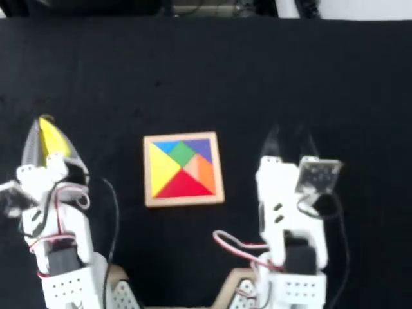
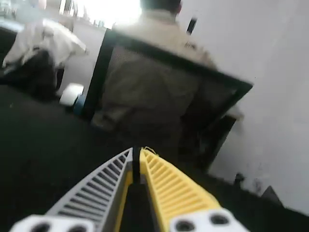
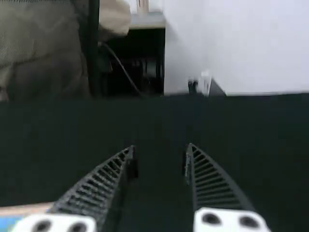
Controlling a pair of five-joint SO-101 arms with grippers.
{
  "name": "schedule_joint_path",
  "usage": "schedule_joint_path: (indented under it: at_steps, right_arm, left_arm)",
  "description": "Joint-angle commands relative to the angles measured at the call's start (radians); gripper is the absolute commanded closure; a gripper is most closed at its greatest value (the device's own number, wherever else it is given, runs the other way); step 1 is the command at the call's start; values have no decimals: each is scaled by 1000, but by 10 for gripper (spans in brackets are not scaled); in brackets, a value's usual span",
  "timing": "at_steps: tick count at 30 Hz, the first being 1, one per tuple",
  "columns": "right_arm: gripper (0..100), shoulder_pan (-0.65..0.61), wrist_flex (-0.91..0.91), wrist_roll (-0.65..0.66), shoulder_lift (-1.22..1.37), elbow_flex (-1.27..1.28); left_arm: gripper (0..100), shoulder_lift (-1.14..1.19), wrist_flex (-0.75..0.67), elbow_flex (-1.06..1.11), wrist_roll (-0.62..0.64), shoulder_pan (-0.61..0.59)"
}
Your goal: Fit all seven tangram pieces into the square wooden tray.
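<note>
Tangram pieces (image 1: 183, 168) look fully seated in the square wooden tray (image 1: 185, 200), which lies mid-table between the arms. The risk now, I judge, is disturbance: the right gripper (image 1: 290, 138), near the tray's right side with its jaws partly open, could clip the rim on a careless sweep and pop a piece loose. The left gripper (image 1: 44, 122), well left, is pinched closed on nothing. The high view gives the whole mosaic, while the left wrist view confirms the touching tips.

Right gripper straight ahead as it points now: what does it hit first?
Probably nothing: ahead of the right gripper lies bare black table to its far edge; the tray sits off to one side.
</note>
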Motion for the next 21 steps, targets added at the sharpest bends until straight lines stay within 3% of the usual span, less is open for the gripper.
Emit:
schedule_joint_path:
  at_steps: [1, 8, 11, 17, 21]
  right_arm:
    - [832, 15, 71, 8, -67, 39]
    - [832, 15, 364, 8, -67, 41]
    - [832, 9, 471, 14, -67, 41]
    - [832, 9, 643, 15, -67, 41]
    - [836, 11, 781, 14, -67, 41]
  left_arm:
    - [970, -6, 252, 19, 0, 10]
    - [970, -5, 634, 19, -311, 54]
    - [970, -5, 695, 19, -408, 59]
    - [970, 0, 712, 19, -419, 64]
    - [970, -5, 888, 19, -422, 67]
